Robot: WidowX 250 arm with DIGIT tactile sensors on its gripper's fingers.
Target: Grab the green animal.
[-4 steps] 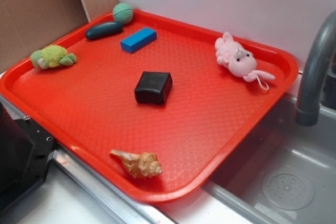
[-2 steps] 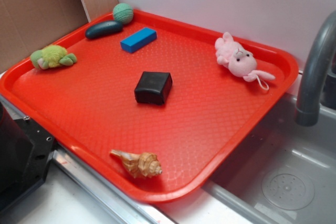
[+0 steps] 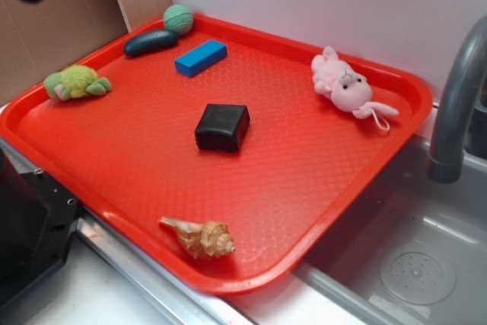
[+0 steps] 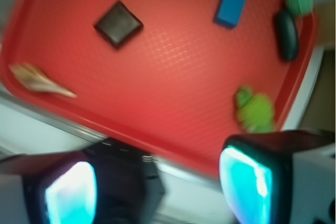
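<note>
Your green animal [image 3: 76, 81]: small fuzzy lime plush, darker green head and limbs, lying at left edge of red tray [image 3: 319, 188], touching nothing. Dark green oblong [image 3: 151, 43] and teal yarn ball [image 3: 178, 19] sit near, toward back corner. Your pincer [image 4: 157, 187]: jaws spread wide, holding nothing, high above tray's near rim, apart from plush.

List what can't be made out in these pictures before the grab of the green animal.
- Gripper: the wrist view shows only two blurred fingers, spread apart with nothing between; in the exterior view the arm is cut off at the top left corner.
- Green animal: the wrist view's blur hides its face and limbs.
- Faucet: cut off by the exterior view's right edge.
- Shell: smeared by blur in the wrist view.
</note>
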